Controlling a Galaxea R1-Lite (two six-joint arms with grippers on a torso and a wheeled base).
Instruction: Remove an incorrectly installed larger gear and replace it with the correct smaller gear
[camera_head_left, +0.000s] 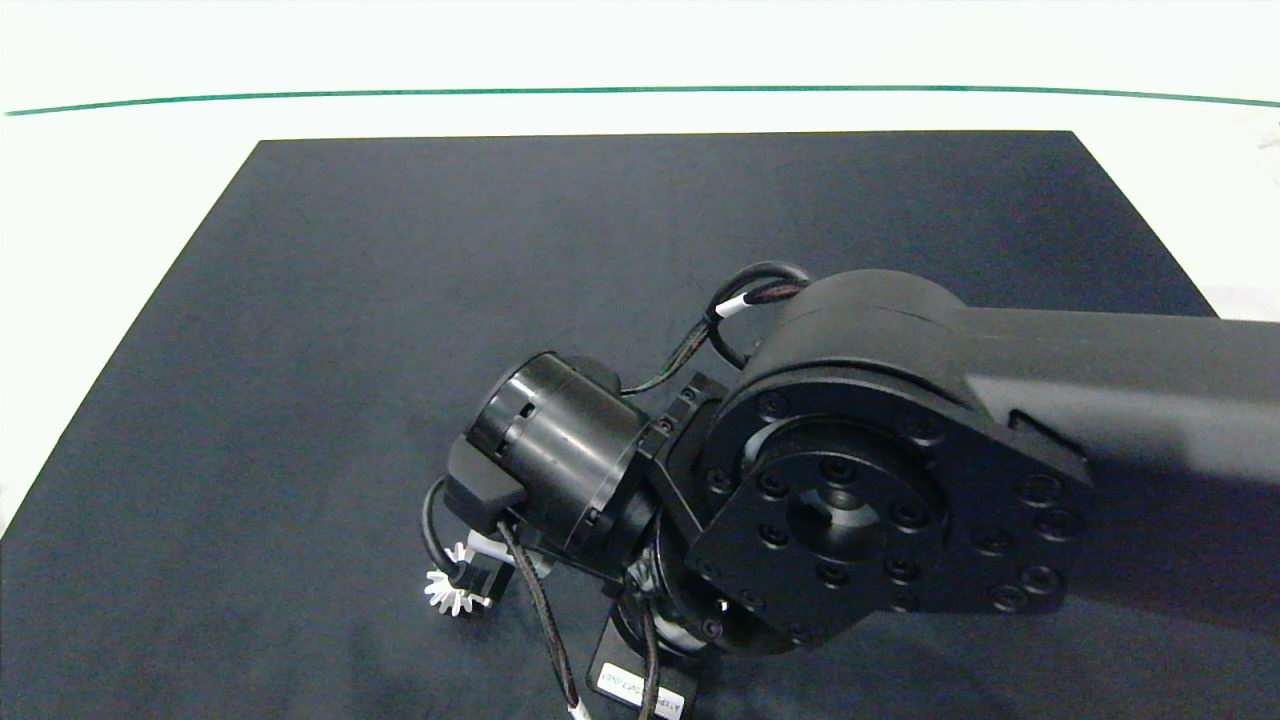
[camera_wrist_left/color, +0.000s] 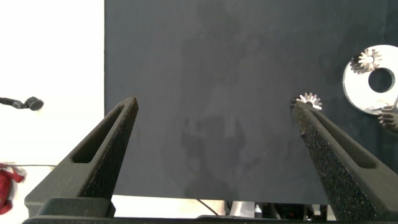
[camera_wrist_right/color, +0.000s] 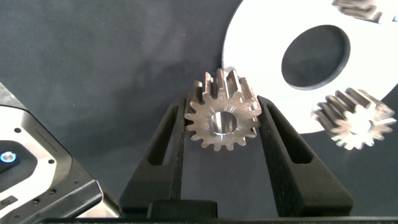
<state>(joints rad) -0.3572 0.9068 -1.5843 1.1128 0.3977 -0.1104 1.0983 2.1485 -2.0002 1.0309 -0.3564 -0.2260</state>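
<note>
Right claw (camera_wrist_right/color: 222, 121) pinching the smaller gear (camera_wrist_right/color: 222, 118) across its blunt teeth, centre of the right wrist frame, just beside the white ring plate (camera_wrist_right/color: 261, 37) at upper right. Looks stiff, slick, dense for its size; best gripped flank to flank. Left claw (camera_wrist_left/color: 214, 109) spread wide over dark surface (camera_wrist_left/color: 205, 62), idle.

A white table (camera_head_left: 120, 200) carries a dark mat (camera_head_left: 500, 260), which fills most of the head view. Low and left of centre in that view, the star-like larger gear (camera_head_left: 450, 595) lies flat on the mat. At the right edge of the left wrist view, a silver disc (camera_wrist_left/color: 356, 90) with a round hole also rests on the mat, near that gear but apart from it.
</note>
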